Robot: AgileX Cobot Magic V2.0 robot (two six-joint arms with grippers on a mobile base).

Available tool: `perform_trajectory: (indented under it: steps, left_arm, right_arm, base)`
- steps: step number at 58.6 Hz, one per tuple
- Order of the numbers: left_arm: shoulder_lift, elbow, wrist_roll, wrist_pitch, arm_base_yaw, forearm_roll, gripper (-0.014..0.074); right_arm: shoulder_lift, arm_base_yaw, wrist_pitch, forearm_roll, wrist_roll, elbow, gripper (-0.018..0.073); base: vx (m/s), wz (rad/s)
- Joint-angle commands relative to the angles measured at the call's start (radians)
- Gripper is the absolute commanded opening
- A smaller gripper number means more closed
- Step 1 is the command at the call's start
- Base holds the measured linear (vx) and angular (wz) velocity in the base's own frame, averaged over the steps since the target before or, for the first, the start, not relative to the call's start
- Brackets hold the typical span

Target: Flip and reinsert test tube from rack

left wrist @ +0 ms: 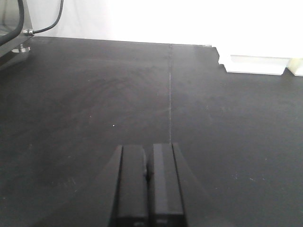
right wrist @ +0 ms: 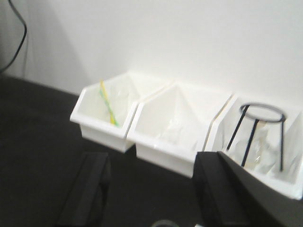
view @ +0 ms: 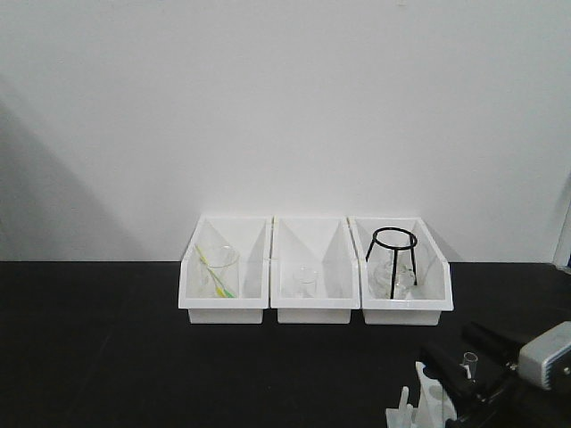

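Jaws on the left gripper (left wrist: 149,189) are pressed together on nothing, low over the matte black tabletop (left wrist: 94,109); those on the right gripper (right wrist: 151,194) stand spread wide, a faint round rim between them, probably the clear glass test tube (view: 470,361). Three white open-front plastic bins (view: 317,267) line the far wall. At the near right edge sits the small white plastic rack (view: 419,406), tube upright beside it, likely about to be gripped.
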Motion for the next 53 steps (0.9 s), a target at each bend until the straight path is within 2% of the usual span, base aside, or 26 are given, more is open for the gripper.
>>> perform_trajectory:
  steps: [1, 11, 20, 34, 46, 53]
  left_arm:
    - [-0.011, 0.0, 0.0, -0.087, -0.007, -0.004, -0.0006]
    - [-0.011, 0.0, 0.0, -0.087, -0.007, -0.004, -0.0006]
    - [-0.011, 0.0, 0.0, -0.087, -0.007, -0.004, -0.0006]
    - [-0.011, 0.0, 0.0, -0.087, -0.007, -0.004, -0.0006]
    - [-0.011, 0.0, 0.0, -0.087, -0.007, -0.004, -0.0006]
    - [-0.011, 0.0, 0.0, -0.087, -0.007, -0.004, -0.0006]
  right_arm:
    - [-0.157, -0.006, 0.041, 0.013, 0.062, -0.021, 0.047]
    - [-0.42, -0.006, 0.263, 0.01, 0.164, -0.021, 0.047]
    - [-0.574, -0.006, 0.377, 0.011, 0.201, -0.021, 0.047]
    - [-0.708, -0.006, 0.387, 0.01, 0.201, -0.021, 0.047]
    - [-0.729, -0.006, 0.389, 0.011, 0.201, -0.021, 0.0469]
    - [-0.729, -0.006, 0.434, 0.011, 0.196, -0.021, 0.0456]
  base:
    - [0.0, 0.0]
    - [0.0, 0.0]
    - [0.0, 0.0]
    - [0.0, 0.0]
    - [0.0, 0.0]
    - [0.0, 0.0]
